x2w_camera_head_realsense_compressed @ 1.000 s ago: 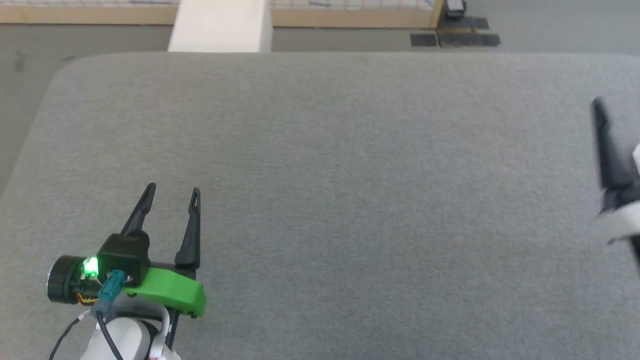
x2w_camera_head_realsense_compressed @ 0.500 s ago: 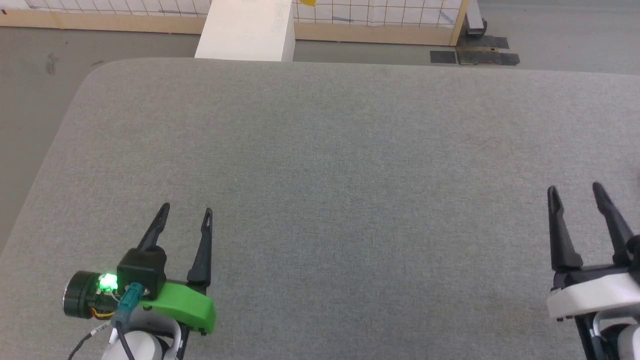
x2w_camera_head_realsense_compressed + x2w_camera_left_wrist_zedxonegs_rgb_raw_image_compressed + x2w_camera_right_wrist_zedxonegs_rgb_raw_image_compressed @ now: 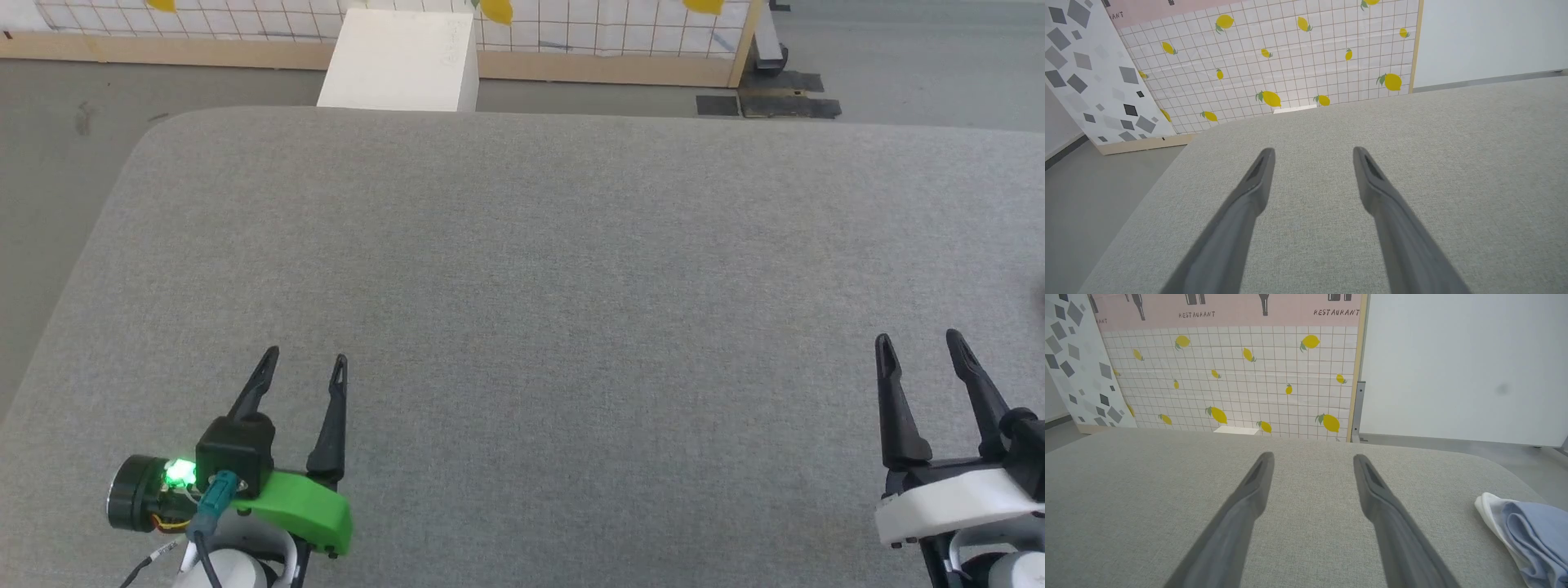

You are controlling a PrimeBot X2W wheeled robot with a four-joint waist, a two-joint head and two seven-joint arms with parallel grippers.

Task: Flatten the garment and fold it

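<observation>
The shirt (image 3: 1529, 535) lies folded at the far right of the grey table (image 3: 522, 245), a layered bundle of light blue cloth with a white edge, seen low and to the right in the right wrist view. It is off to the right of the right gripper (image 3: 918, 337), not between its fingers and not touching them. It is already folded and set aside, so by my judgement the flattening and folding are done.

The right gripper is what has changed. A second ago it was a blur at the right edge of the head view, high over the table; now it sits at the lower right with its fingers pointing forward and spread wide, holding nothing. The head camera has also tipped up a little, so more of the lemon-tiled panel (image 3: 604, 24) and the white box (image 3: 400, 61) beyond the table shows.

The left gripper (image 3: 306, 355) is at the lower left, also wide and empty, and has kept its place over bare table.

Both arms look drawn back to rest after the work. The likely next move is to close both empty grippers while the arms stay where they are.
</observation>
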